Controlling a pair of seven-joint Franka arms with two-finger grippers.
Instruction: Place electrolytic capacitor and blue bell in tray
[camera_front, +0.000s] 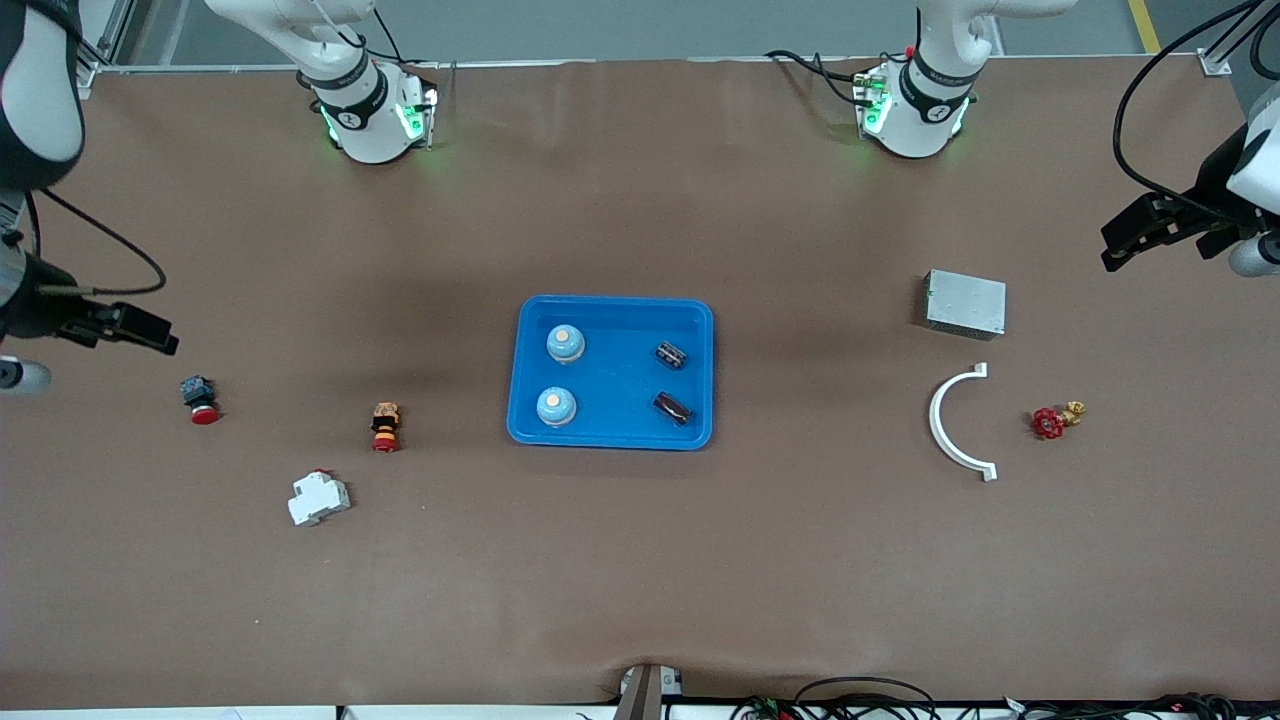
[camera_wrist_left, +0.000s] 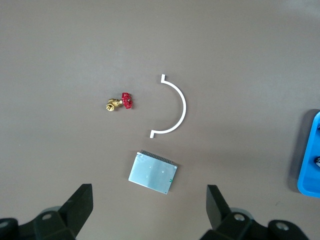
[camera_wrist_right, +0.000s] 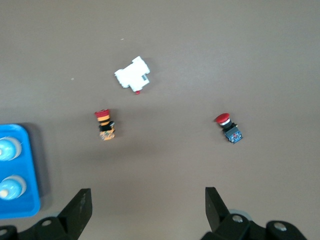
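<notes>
Both bells and both capacitors lie in the tray; I see nothing left to fetch.

Front: blue tray (camera_front: 610, 306) holds two blue bells (camera_front: 565, 344) and two electrolytic capacitors (camera_front: 671, 354). Left wrist: left gripper (camera_wrist_left: 150, 205) spread over the grey metal box (camera_wrist_left: 152, 173). Right wrist: right gripper (camera_wrist_right: 148, 206) spread, empty, the tray at the right arm's reach too.

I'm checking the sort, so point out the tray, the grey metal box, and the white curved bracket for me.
tray (camera_front: 610, 438): front view, on its raised blue rim nearest the camera.
grey metal box (camera_front: 965, 303): front view, middle of its top face.
white curved bracket (camera_front: 936, 418): front view, middle of the arc.
</notes>
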